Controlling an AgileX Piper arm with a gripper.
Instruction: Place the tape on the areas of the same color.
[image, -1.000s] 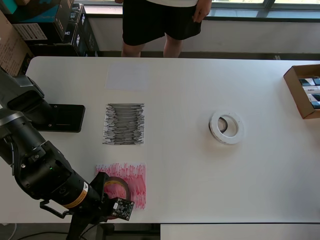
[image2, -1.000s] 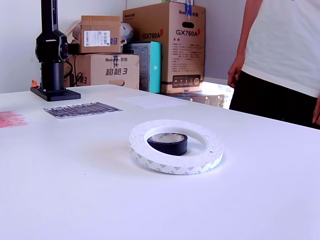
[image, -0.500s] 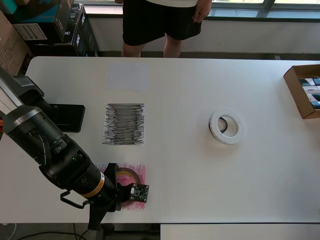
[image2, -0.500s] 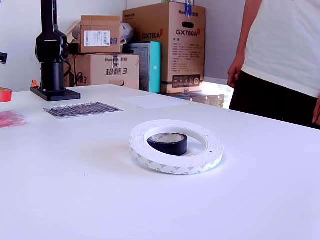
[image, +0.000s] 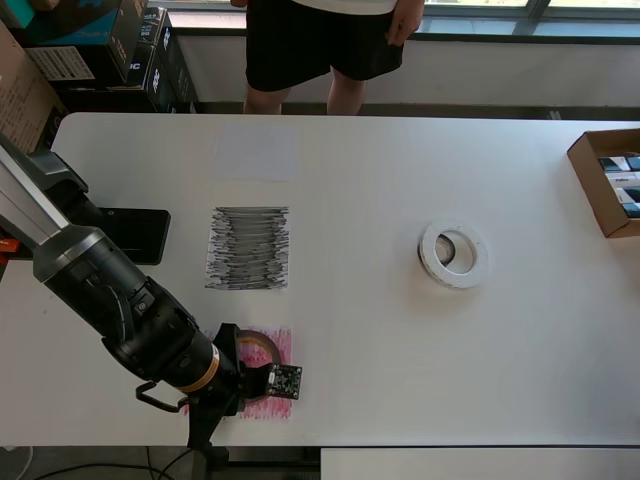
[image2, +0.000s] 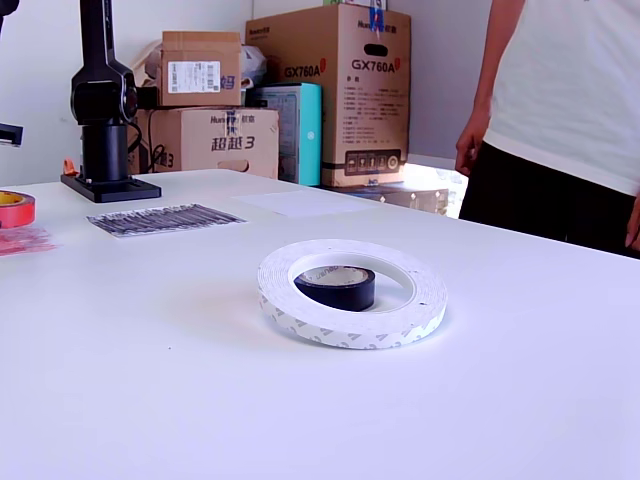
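Landmark: black sheet (image: 248, 248), mid-table in the overhead view.

1. Red roll (image: 255, 352): below the black sheet, over the red sheet (image: 262, 385). In the exterior view it sits low at the far left, just above the red scribble; touching or hovering, I cannot tell. Stiff ring, light, grippy edge; I judge the rim wall the place to pinch.
2. Gripper (image: 232, 372): at the red roll. Jaws clamp the roll.
3. White sheet (image: 256, 152): above the black sheet, bare.
4. White roll (image: 454, 255): well right of the black sheet, tilted, one side propped on the black roll. Wide, thin ring, probably light and a bit flexible; take it across one wall.
5. Black roll (image2: 336, 286): partly under the white roll, propping it up. Small, rigid; I would lift the white roll off it first.
6. Cardboard box (image: 603, 180): far right edge, holds small packs, unclear.
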